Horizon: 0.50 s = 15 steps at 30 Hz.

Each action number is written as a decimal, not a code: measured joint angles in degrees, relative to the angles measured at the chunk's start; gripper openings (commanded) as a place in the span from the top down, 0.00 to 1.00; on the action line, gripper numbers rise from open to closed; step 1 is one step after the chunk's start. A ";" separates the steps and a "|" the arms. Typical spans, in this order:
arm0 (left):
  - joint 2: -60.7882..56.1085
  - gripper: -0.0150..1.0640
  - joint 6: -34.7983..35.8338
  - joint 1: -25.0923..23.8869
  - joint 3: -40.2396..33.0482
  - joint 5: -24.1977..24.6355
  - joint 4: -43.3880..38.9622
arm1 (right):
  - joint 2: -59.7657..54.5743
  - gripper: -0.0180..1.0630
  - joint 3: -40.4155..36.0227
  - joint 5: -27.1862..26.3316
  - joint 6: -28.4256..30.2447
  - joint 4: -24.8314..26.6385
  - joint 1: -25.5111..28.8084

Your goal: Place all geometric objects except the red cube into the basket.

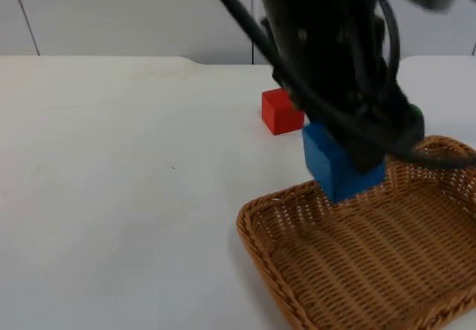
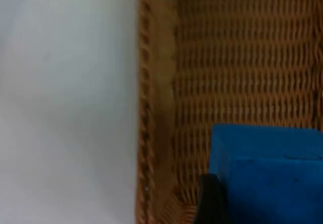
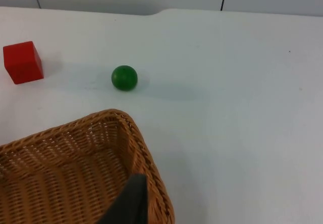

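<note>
The black arm hides most of the green ball (image 1: 415,111) and the top of the blue block (image 1: 338,163). The basket (image 1: 297,270) runs off the picture's lower and right edges.

White worktop (image 1: 111,196): wicker basket (image 1: 372,270) sitting on it, red cube (image 1: 281,111) near, green ball (image 3: 124,77) just beyond basket.
</note>
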State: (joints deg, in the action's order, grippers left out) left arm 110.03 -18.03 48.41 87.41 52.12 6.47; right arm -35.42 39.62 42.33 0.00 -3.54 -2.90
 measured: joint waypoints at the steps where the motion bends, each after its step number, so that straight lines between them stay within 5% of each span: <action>1: 0.43 0.99 0.00 0.66 -1.47 -1.43 -0.77 | 0.00 0.01 0.00 0.00 0.00 0.00 0.00; 15: 10.35 0.97 1.73 1.85 -5.94 -7.11 -2.82 | 0.00 0.01 0.00 -0.23 0.00 0.11 0.00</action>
State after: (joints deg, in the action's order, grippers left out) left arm 120.38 -16.30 50.27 81.47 45.01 3.65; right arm -35.42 39.62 42.10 0.00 -3.43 -2.90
